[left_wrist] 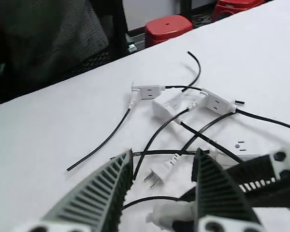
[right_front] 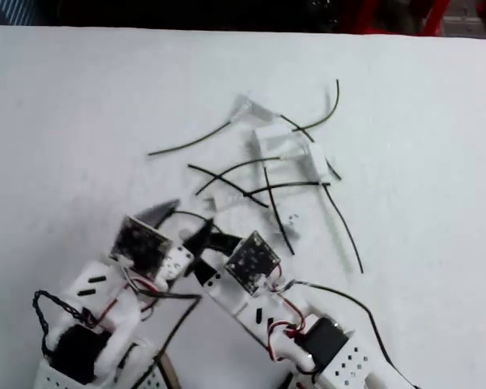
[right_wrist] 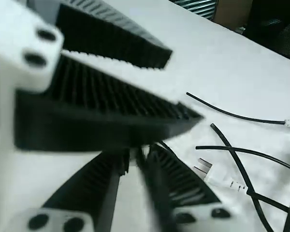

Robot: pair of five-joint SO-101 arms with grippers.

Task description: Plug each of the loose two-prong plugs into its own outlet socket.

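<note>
Left gripper (left_wrist: 163, 153) spread, low over loose plug (left_wrist: 162, 170) lying flat on surface (left_wrist: 48, 125). Right gripper (right_wrist: 135, 157) alongside; cannot tell its state. Plug light, cord springy: best pinched on moulded body, I judge. Outlet sockets (left_wrist: 169, 104) beyond.

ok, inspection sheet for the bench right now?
surface: white table, flat.
job's things: white sockets clustered mid-table; one loose two-prong plug lying apart from them.
clutter: nothing seen.
tools: left tool open, facing the plug; right tool close beside it, state unclear.
cables: black leads crossing in a tangle mid-table.
surroundings: red stool and dark mesh chair beyond the table's far edge.
</note>
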